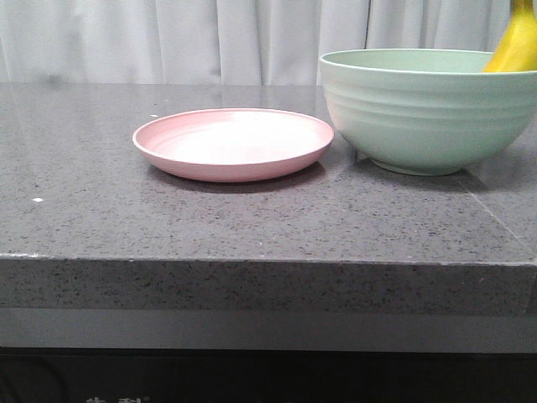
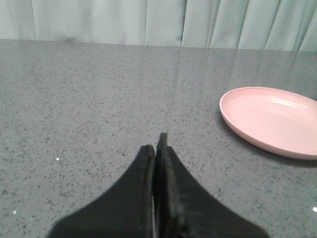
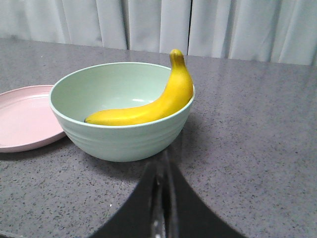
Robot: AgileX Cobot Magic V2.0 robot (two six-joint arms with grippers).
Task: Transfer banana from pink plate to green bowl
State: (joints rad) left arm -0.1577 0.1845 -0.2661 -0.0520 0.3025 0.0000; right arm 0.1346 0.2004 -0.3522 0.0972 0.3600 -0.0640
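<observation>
**Banana in the bowl, plate bare**

No legible writing showed; only cut-off white marks at the front view's lower edge.

The banana (image 3: 153, 104) lay inside the green bowl (image 3: 124, 136), its stem end leaning up over the rim, apart from the right gripper (image 3: 163, 163), whose fingers were pressed together and empty just short of the bowl. The pink plate (image 1: 233, 159) sat beside the bowl on the grey stone table (image 1: 252, 227). The left gripper (image 2: 157, 148) was likewise closed, holding nothing, near the plate.
</observation>
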